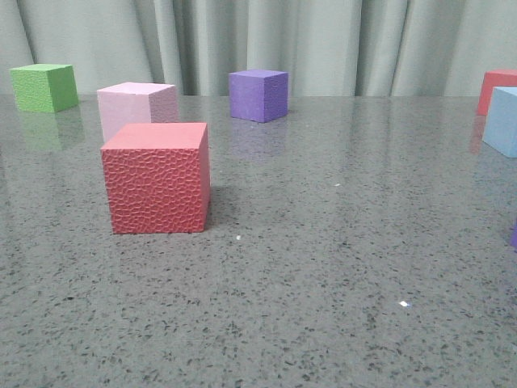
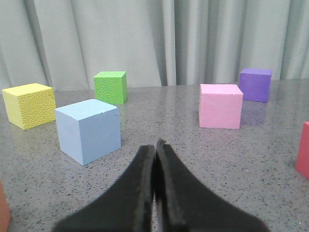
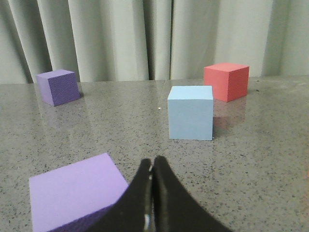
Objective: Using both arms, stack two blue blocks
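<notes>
One pale blue block (image 2: pixel 88 129) stands on the grey table in the left wrist view, ahead of my left gripper (image 2: pixel 155 145) and off to one side. That gripper is shut and empty, apart from the block. The other pale blue block (image 3: pixel 190 112) stands ahead of my right gripper (image 3: pixel 151 162) in the right wrist view. That gripper is shut and empty too. In the front view only part of one blue block (image 1: pixel 503 121) shows, at the right edge. Neither gripper shows in the front view.
A textured red cube (image 1: pixel 157 177) stands at the front left, a pale pink cube (image 1: pixel 136 107) behind it, a green cube (image 1: pixel 44 87) far left, a purple cube (image 1: pixel 258 94) at the back. A yellow cube (image 2: pixel 29 105) and a lilac cube (image 3: pixel 75 189) lie near the grippers. A red cube (image 3: pixel 226 80) stands behind the right blue block.
</notes>
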Controlling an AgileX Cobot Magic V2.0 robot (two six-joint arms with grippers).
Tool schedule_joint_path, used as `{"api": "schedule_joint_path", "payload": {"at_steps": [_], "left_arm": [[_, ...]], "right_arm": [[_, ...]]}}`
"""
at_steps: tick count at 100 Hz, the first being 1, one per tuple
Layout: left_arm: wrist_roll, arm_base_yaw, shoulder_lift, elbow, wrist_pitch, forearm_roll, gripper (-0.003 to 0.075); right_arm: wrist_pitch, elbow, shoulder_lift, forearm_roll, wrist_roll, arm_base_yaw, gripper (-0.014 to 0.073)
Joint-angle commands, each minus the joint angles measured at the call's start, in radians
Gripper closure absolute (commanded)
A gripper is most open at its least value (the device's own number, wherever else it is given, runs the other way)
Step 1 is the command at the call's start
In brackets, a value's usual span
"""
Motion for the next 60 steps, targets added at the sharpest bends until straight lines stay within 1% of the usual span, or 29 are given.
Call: {"api": "schedule_joint_path", "payload": {"at_steps": [1, 13, 22, 35, 46, 60], "left_arm": [[-0.008, 0.002, -0.032, 0.042, -0.084, -0.005, 0.0739], [-0.008, 0.002, -0.032, 0.035, -0.077, -0.042, 0.0739], [-0.008, 0.002, -0.032, 0.009, -0.022, -0.082, 0.0739], [-0.008, 0.002, -0.025, -0.055, 0.104, -0.124, 0.0739], [-0.008, 0.002, 0.014, -0.104, 0.104, -0.172, 0.0739], [-0.019, 0.002, 0.108, -0.225, 0.166, -0.181, 0.0739]], "right_arm": [[-0.104, -0.018, -0.022, -0.002, -0.008, -0.007, 0.0716], [-0.101, -0.019, -0.022, -0.002, -0.008, -0.007, 0.0716], [-0.074, -0.036, -0.022, -0.002, -0.008, -0.007, 0.0716], [0.080, -0.120, -0.011, -0.001, -0.008, -0.007, 0.0716], [0.161, -0.210, 0.023, 0.009, -0.008, -0.007, 0.0716], [0.292, -0.345, 0.113, 0.010, -0.008, -0.007, 0.0716]]}}
